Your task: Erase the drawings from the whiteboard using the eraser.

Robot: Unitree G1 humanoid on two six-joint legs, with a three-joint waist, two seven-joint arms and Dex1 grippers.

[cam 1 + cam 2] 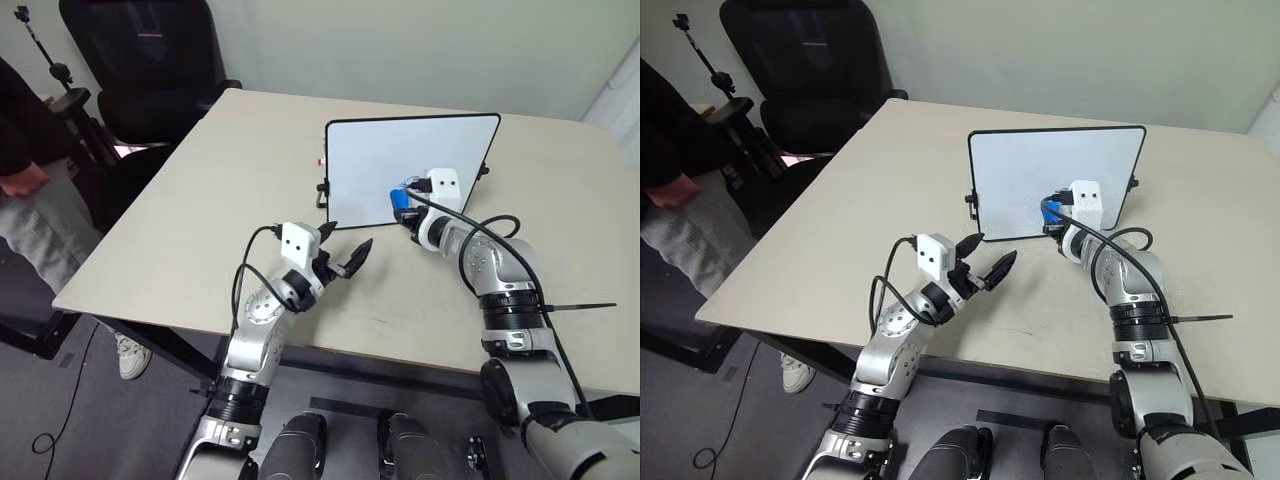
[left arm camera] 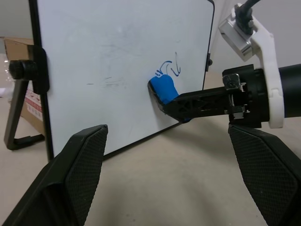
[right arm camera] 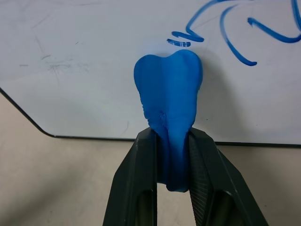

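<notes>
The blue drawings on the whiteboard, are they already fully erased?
No, blue strokes of the drawings remain on the whiteboard just above the eraser.

You see the whiteboard [image 2: 117, 70] as smooth and faintly glossy, with a thin black plastic-looking frame. The eraser [image 3: 169, 99] looks like soft, matt blue rubber or foam, squeezed between the right gripper's [image 3: 171, 160] matt black plastic fingers. The left gripper's [image 2: 178, 179] pads [image 2: 87, 162] show a fine cross-hatched texture. The table [image 1: 200, 180] looks matt, smooth beige laminate.
</notes>
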